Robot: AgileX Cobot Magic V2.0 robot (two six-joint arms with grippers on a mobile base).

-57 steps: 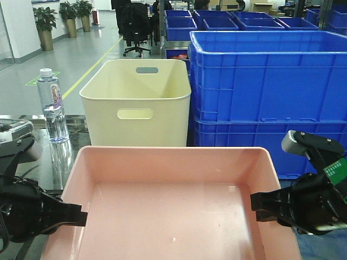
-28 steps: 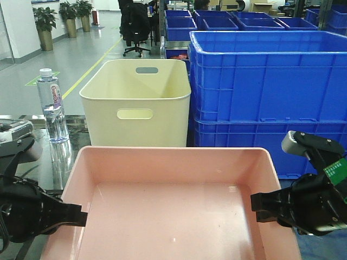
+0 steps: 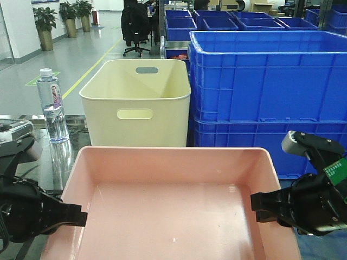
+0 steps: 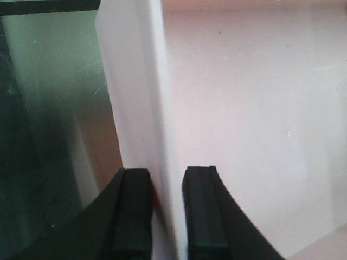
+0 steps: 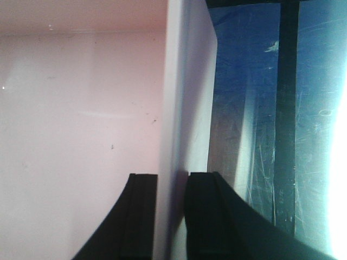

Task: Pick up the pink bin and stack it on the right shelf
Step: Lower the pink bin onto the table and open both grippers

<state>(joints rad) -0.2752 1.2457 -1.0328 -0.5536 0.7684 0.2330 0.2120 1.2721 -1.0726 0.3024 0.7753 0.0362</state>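
Okay, left gripper (image 4: 165,214) and right gripper (image 5: 172,216) are each pinched tight on a side wall of the pink bin (image 3: 173,200), which sits just in front of the cream bin (image 3: 135,103). I'd move both arms evenly so it won't tilt or slip.

Pink bin (image 3: 173,162): one sitting.
Cream bin (image 3: 135,100): one standing.
Water bottle (image 3: 52,105): one standing.
Blue crates (image 3: 268,81): two sitting stacked nearby; more behind, uncounted.
Potted plants (image 3: 45,19): three standing.
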